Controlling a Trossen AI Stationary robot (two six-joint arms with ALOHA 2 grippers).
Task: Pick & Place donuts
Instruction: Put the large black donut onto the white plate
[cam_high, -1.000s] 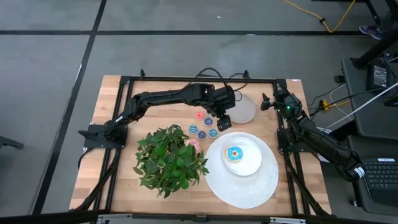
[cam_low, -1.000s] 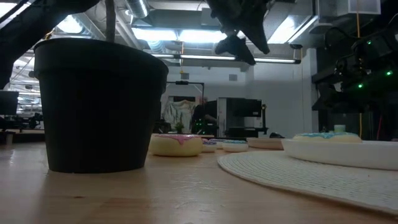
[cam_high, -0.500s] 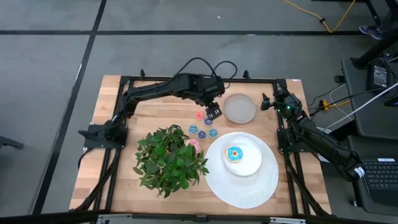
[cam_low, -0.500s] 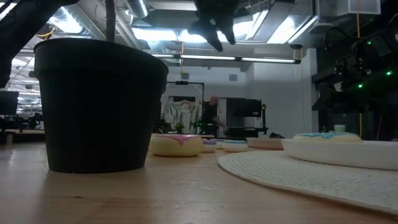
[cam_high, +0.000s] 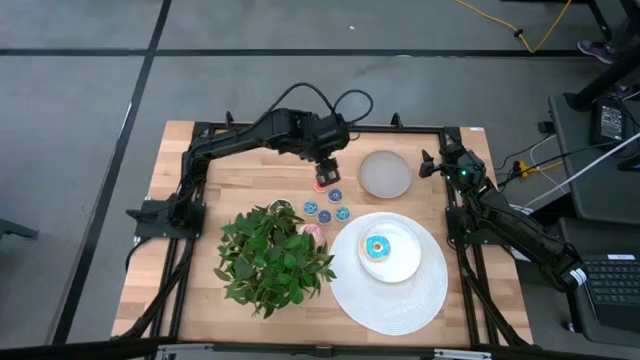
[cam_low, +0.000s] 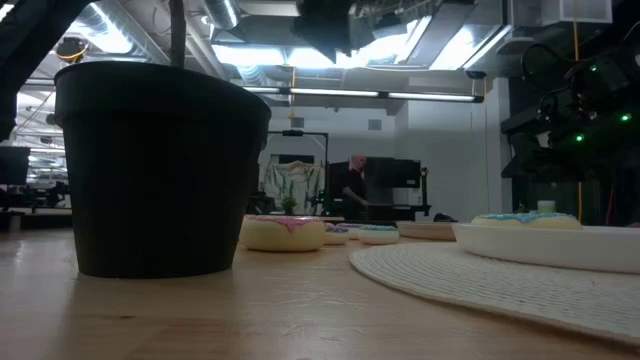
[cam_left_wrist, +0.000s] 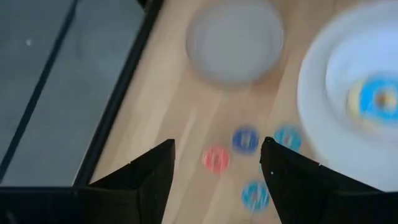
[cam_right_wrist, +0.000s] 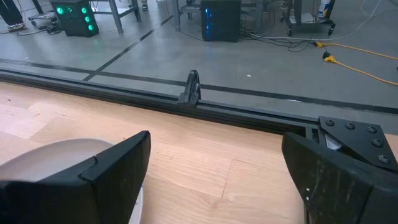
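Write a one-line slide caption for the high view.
Left gripper open above the tiny rings; blue donut on white plate; right arm parked.

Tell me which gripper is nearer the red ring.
Left. The left gripper hovers open right over the red ring; the right gripper waits beyond the grey dish.

A leafy green plant (cam_high: 272, 255) in a black pot (cam_low: 160, 170) stands on the wooden table (cam_high: 200, 300), just left of a round white placemat (cam_high: 395, 295) that carries a white plate (cam_high: 400, 268). A round grey dish (cam_high: 385, 174) sits near the table's far edge, beyond the placemat. In the room behind, a person (cam_low: 355, 187) stands among desks and equipment.
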